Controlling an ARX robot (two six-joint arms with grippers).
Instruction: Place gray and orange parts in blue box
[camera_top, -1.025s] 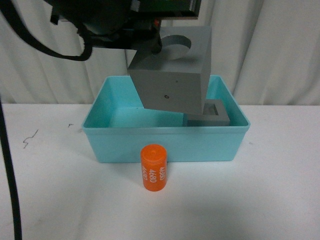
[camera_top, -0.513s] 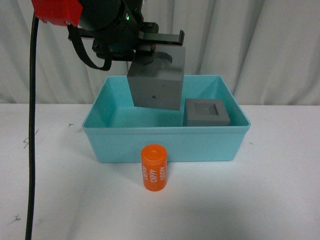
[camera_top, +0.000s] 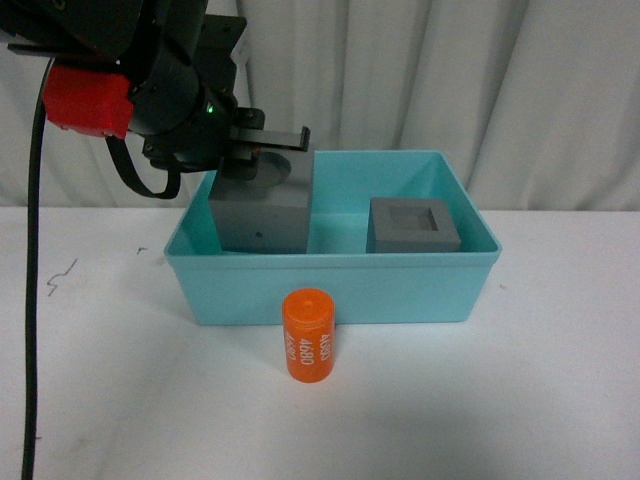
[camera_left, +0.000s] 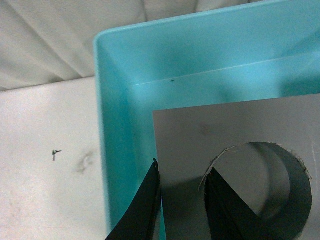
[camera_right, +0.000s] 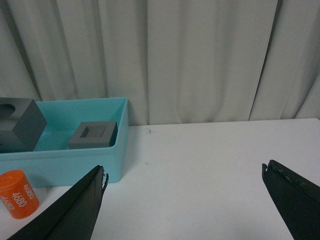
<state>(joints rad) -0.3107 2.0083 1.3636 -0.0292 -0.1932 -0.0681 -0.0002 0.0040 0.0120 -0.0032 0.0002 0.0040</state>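
Standing upright on the white bench, the orange cylinder with white digits is the nearest thing to the camera. It lies outside the blue box, just in front of the box's front wall, and below and in front of the left tool. Nothing holds it, so this part has yet to be placed.

Behind it, the blue box sits open-topped on the bench. Inside it, directly under the left tool, is the gray cube with the round recess. The left tool is closed on this cube's top edge, one finger down the outer face and the other inside the recess, pinching the wall between them. The cube is still held raised in the box's left half, close to the left wall.

Off to that tool's right side, well apart from it, the gray cube with the square recess lies free in the box's right half, already placed.

The right tool hangs over bare bench with its fingers spread wide, holding nothing; the box is off to its left.

A pale curtain hangs behind everything.

By my reading, one part is done, one awaits release, and one remains.
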